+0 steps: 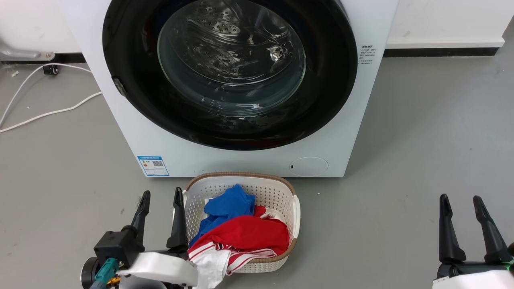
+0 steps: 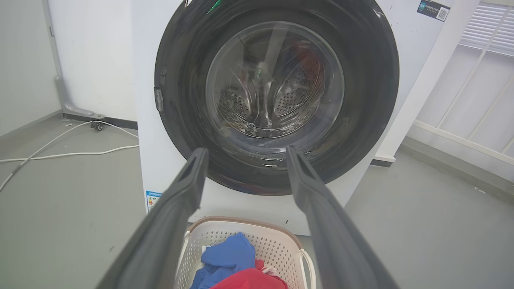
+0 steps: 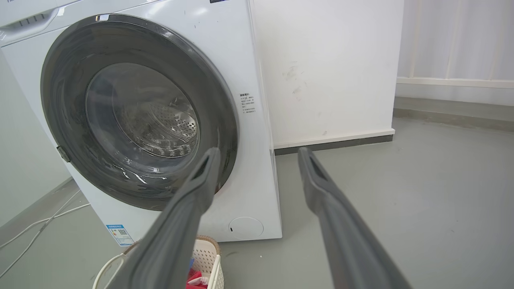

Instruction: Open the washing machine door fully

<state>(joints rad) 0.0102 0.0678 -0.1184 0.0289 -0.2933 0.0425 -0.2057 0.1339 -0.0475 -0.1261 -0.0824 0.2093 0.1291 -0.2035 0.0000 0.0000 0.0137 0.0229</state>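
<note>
The basket (image 1: 277, 192) holds blue and red clothes (image 1: 245, 233). The shut washing machine door (image 1: 231, 68) stands far beyond the left gripper (image 1: 162, 192) and right gripper (image 1: 459, 196), both spread wide, empty.

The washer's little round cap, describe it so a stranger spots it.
Find the white washing machine behind the laundry basket. Below its black door, at the front's lower right, sits the round cap: plain white, unlike the blue label sticker at lower left.
</note>
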